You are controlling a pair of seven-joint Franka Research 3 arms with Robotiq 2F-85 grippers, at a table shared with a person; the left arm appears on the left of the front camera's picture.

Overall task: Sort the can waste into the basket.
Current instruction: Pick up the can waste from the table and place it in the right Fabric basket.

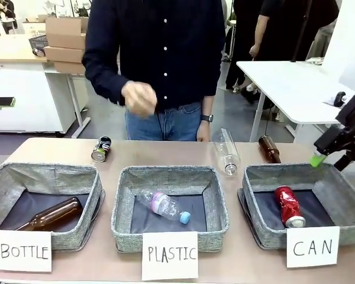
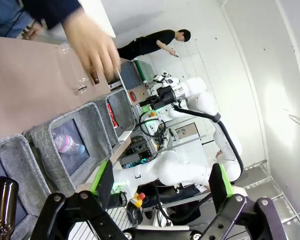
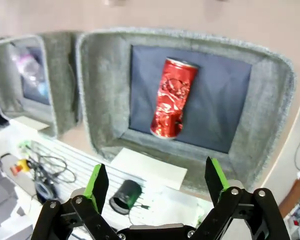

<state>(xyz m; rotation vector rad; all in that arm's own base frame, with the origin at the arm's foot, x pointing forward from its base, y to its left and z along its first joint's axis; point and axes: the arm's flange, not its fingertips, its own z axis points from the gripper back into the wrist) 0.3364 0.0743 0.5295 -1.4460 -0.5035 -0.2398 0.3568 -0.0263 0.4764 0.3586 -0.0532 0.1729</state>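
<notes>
Crumpled red can (image 3: pixel 171 97) lies in grey woven square basket (image 3: pixel 110 90); dark lining.

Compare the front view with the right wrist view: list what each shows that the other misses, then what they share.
Only the front view shows the Pepsi can lying on the table behind the BOTTLE basket, and the person's hand.
Both views show the right tool open and empty above the CAN basket.
Both show the red can lying in that basket.
</notes>
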